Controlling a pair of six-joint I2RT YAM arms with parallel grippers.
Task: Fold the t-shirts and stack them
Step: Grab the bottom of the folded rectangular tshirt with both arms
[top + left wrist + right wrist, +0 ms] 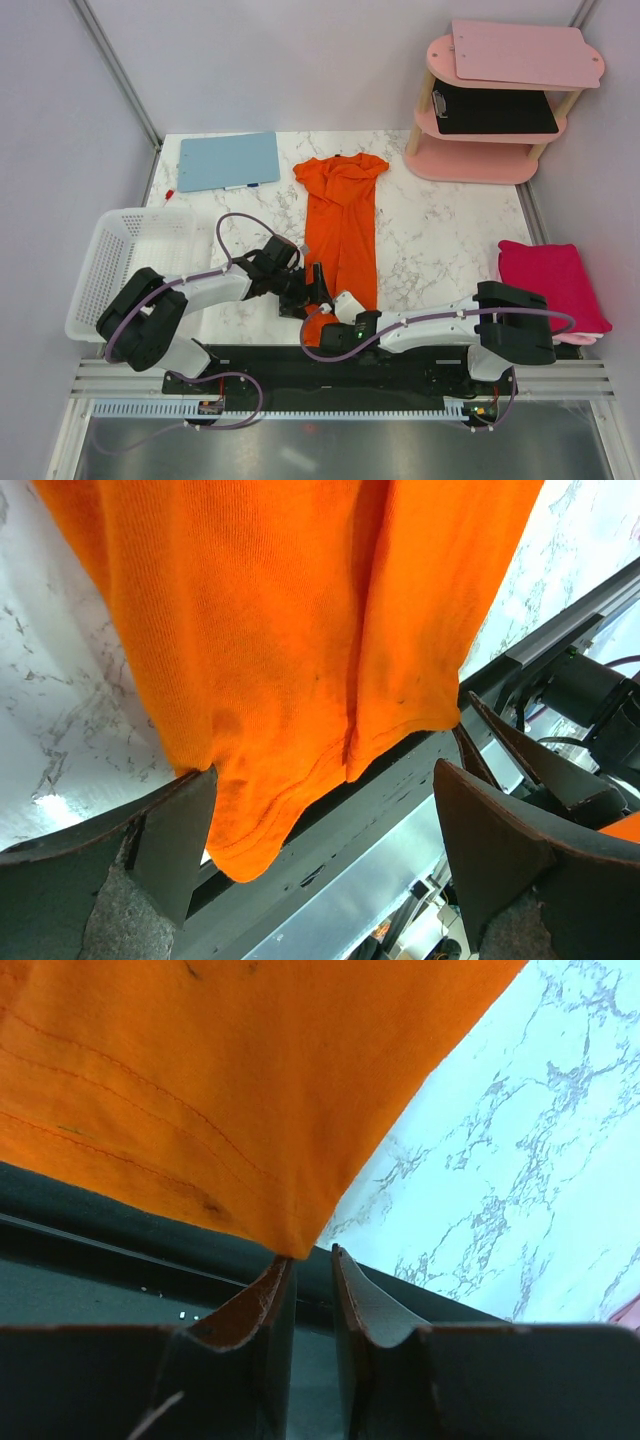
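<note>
The orange t-shirt [342,225] lies in a long narrow strip down the middle of the table, with its hem at the near edge. My left gripper [318,288] is wide open at the hem's left side. In the left wrist view the orange t-shirt's hem [300,680] hangs between the spread fingers [150,850] without being pinched. My right gripper [332,308] is at the hem's near corner. In the right wrist view its jaws [310,1253] stand a narrow gap apart, and the orange t-shirt's corner [200,1090] touches the left fingertip. The magenta-pink t-shirt [550,280] lies folded at the right edge.
A white basket [130,265] stands at the left. A light-blue clipboard [228,160] lies at the back left. A pink shelf [470,165] at the back right carries a pale pink board [520,52]. A black rail [340,365] runs along the near edge.
</note>
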